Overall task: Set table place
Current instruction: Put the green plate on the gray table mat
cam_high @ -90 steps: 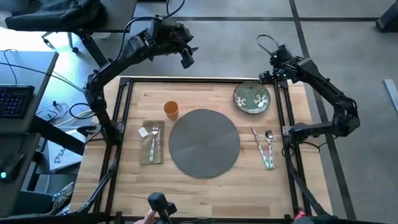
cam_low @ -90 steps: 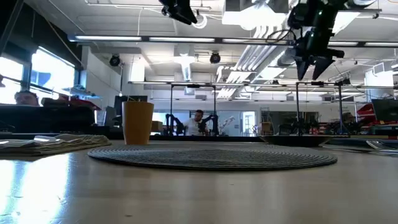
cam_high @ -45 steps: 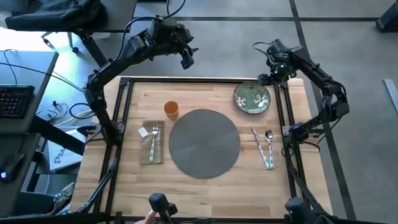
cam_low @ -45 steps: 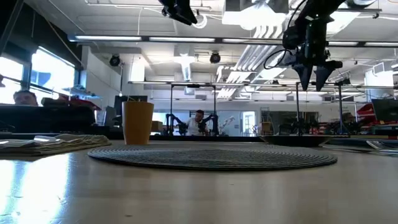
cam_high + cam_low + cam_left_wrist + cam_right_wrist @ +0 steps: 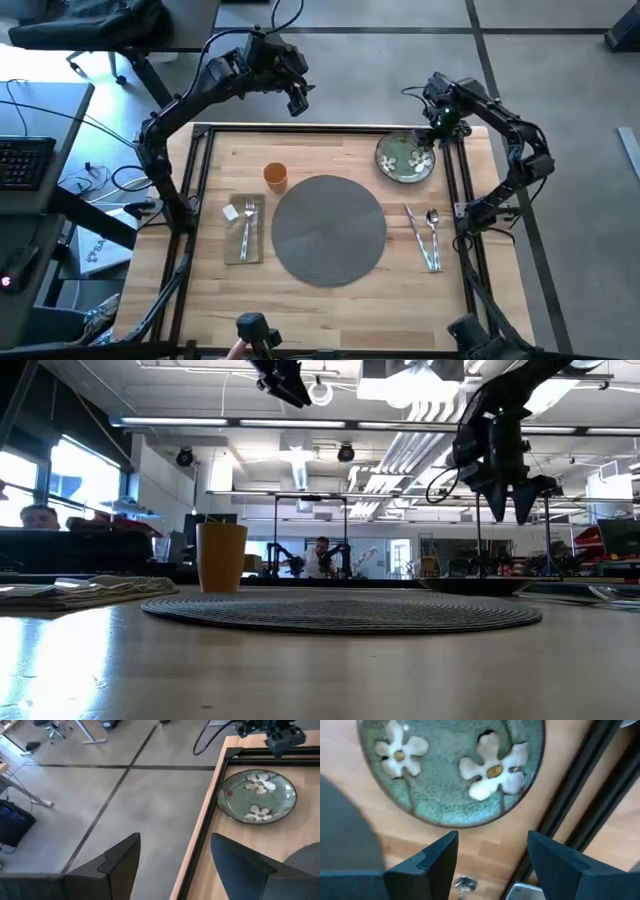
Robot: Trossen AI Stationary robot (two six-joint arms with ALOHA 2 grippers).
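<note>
The green plate with white flowers [image 5: 406, 158] lies flat at the table's far right, beside the round dark-grey placemat [image 5: 328, 228]. My right gripper [image 5: 432, 133] hangs open above the plate's far right rim, fingers pointing down [image 5: 510, 510], well clear of the plate [image 5: 450, 770]. My left gripper [image 5: 297, 96] waits open, high beyond the table's far edge, looking toward the plate [image 5: 257, 795]. The orange cup [image 5: 275, 176] stands upright left of the placemat. A fork [image 5: 248, 222] lies on the beige napkin [image 5: 244, 230].
A knife [image 5: 418, 234] and a spoon [image 5: 433, 236] lie side by side right of the placemat. The black frame rail [image 5: 452, 170] runs close along the plate's right side. Bare wood [image 5: 330, 310] stretches along the near edge. A grey desk with a keyboard [image 5: 25, 160] stands off the table's left.
My right gripper has come down and moved a little toward the table's near-left, from beyond the far right corner to above the plate's rim, staying open. The plate and the other things have not moved.
</note>
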